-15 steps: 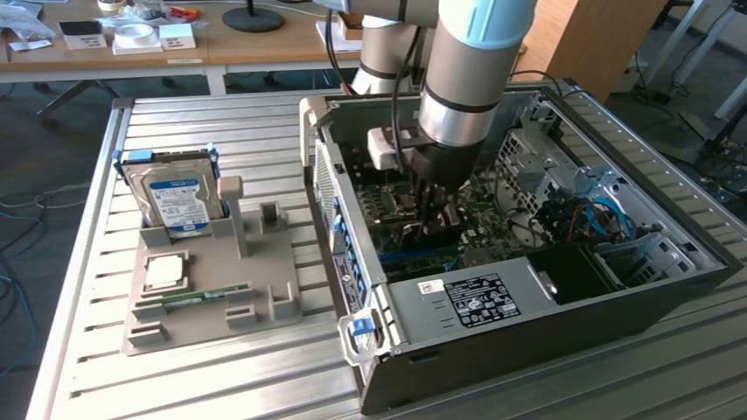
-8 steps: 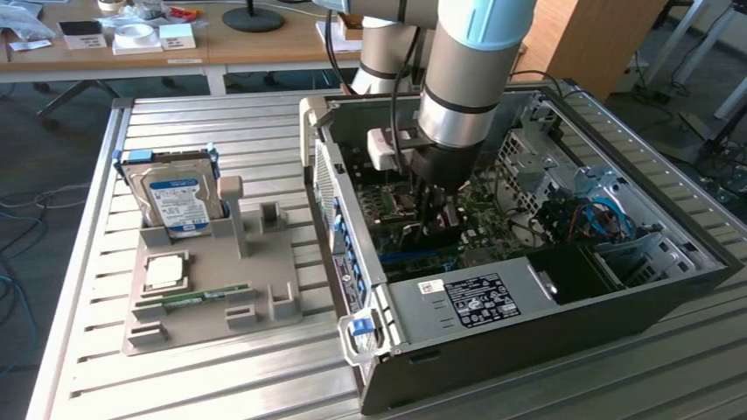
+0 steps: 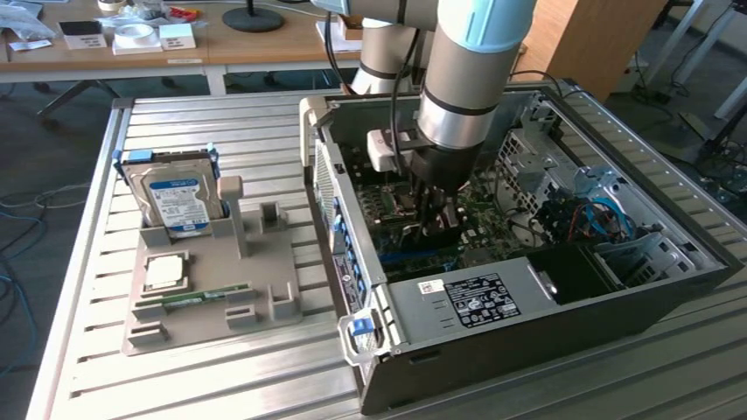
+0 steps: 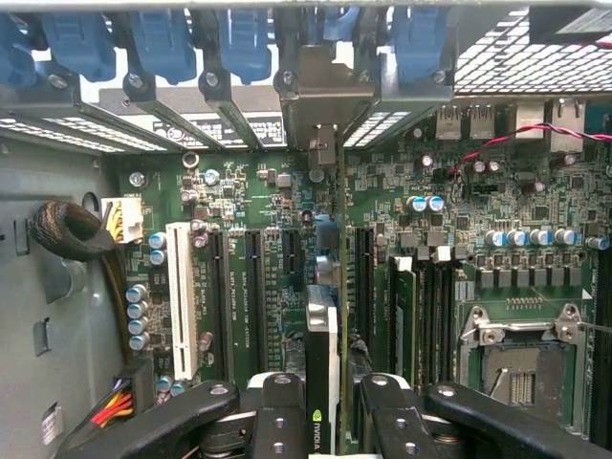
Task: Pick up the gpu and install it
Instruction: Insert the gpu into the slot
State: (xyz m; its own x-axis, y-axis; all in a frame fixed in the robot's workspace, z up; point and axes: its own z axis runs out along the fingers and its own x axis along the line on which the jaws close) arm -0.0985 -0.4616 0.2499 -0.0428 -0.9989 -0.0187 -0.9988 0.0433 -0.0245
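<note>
The gpu (image 4: 322, 335) shows edge-on in the wrist view, a thin card with a green logo near my fingers and its silver end bracket (image 4: 320, 100) up against the case's rear slot openings. My gripper (image 4: 330, 421) is shut on it, one black finger (image 4: 277, 411) on each side. The card stands on edge over the green motherboard (image 4: 249, 191), among the black expansion slots (image 4: 253, 287). Whether its lower edge sits in a slot I cannot tell. In the exterior view the gripper (image 3: 435, 214) reaches straight down into the open computer case (image 3: 513, 289).
A white slot (image 4: 180, 296), memory sticks (image 4: 406, 316) and a bare processor socket (image 4: 521, 363) flank the card. Blue clips (image 4: 163, 43) line the rear wall. On the exterior view's left, a grey stand (image 3: 216, 289) holds a hard drive (image 3: 175, 197), a processor (image 3: 164, 271) and a memory stick (image 3: 192, 297).
</note>
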